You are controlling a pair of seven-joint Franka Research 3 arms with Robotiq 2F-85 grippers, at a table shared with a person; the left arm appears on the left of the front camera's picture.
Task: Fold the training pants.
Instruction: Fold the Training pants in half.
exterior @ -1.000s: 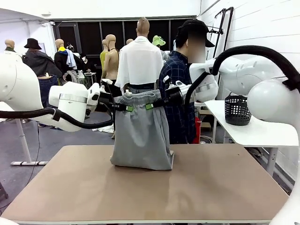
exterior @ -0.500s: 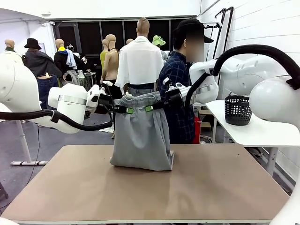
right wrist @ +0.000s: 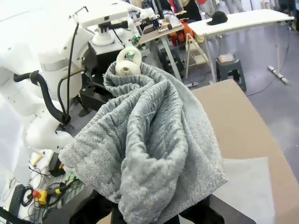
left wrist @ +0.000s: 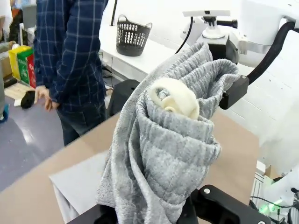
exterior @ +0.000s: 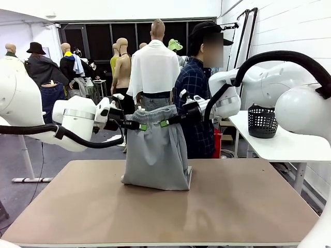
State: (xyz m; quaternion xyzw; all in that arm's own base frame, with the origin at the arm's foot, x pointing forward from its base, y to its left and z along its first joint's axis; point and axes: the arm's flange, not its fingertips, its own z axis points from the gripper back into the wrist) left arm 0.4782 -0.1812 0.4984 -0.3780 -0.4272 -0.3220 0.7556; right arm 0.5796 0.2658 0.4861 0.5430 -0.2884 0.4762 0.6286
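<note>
The training pants (exterior: 156, 150) are being lowered toward the table (exterior: 232, 206), waistband clamped by the closed left gripper (exterior: 140, 126) and right gripper (exterior: 165, 123), so more cloth is being laid for folding.

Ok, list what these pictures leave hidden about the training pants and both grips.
- Left wrist view: the left gripper fingertips, buried in the training pants waistband.
- Right wrist view: the right gripper fingertips, covered by bunched fabric.
- Front view: the pants' hem on the table, folded under itself; the legs' layout cannot be told.
</note>
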